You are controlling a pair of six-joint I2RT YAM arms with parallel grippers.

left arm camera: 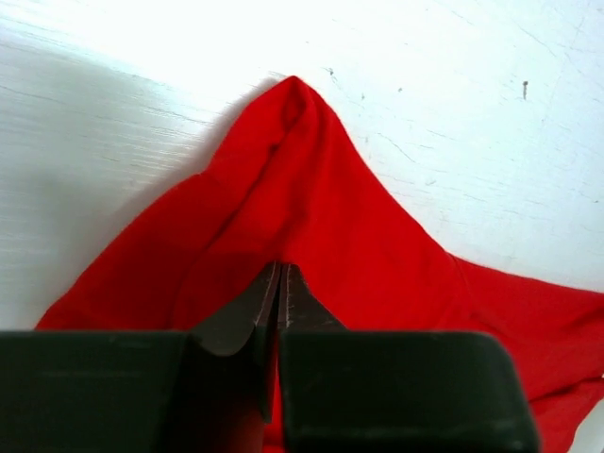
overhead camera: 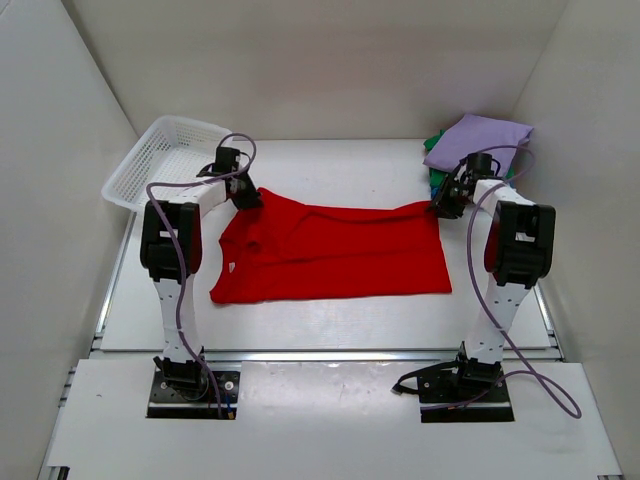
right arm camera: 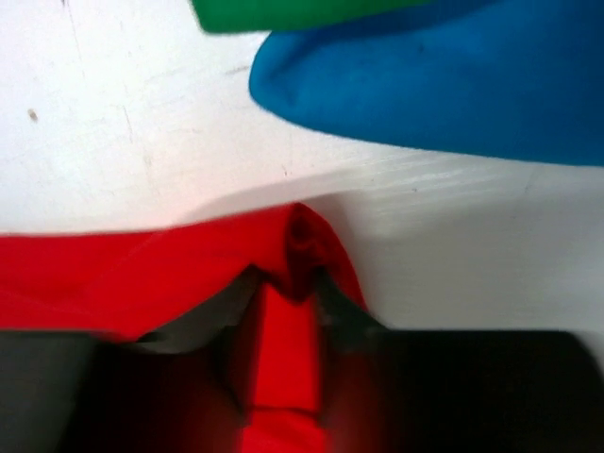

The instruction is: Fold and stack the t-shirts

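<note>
Left gripper (left arm camera: 280, 283): jaws pressed nearly together on a raised peak of the red t-shirt (overhead camera: 340, 250), at its far left corner, on the sleeve end. Right gripper (right arm camera: 288, 283): closed on a bunched fold of the same shirt at its far right corner, cloth showing between the fingers.

Progress: judged early for this shirt. Spread flat across the middle of the table (overhead camera: 330, 165), collar end apparently to the left, hem to the right, already folded in half lengthwise. Lavender t-shirt (overhead camera: 485, 138) already folded, on top of a pile in the far right corner, green t-shirt (right arm camera: 283, 11) and blue t-shirt (right arm camera: 453, 85) under it. Left to do, by estimate: finish folding the red one, then set it on that pile.

Edges: far edge of the red shirt held at both ends, a little slack between. Near edge loose on the table, roughly straight. Held right corner just beside the blue shirt's rounded fold, not touching. Possible snag on the pile if swung outward.

Room: open surface beyond the far edge up to the back wall, plus a strip between the near edge and the arm bases. White mesh basket (overhead camera: 160, 160) at far left, tipped against the side wall, near the left wrist, well apart from the pile. Likely easiest path: lift the far edge and carry it toward the bases, over the near half.
</note>
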